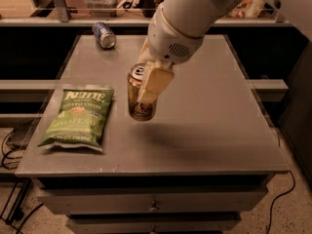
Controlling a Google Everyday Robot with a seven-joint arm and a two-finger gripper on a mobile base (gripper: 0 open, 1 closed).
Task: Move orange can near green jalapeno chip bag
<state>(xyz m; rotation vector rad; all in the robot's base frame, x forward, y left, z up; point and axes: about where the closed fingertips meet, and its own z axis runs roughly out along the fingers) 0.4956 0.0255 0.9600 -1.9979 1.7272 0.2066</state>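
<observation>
The orange can (136, 107) is held upright near the middle of the frame, clamped in the gripper (144, 96) under the white arm (190, 18) that fills the upper centre. One pale finger (152, 82) is pressed on the right side of the can, and the silver top is seen just left of it. The green jalapeno chip bag (78, 116) is laid flat to the left of the can, apart from it, on the grey table (214, 126). A blue can (104, 34) is lying on its side at the upper left.
</observation>
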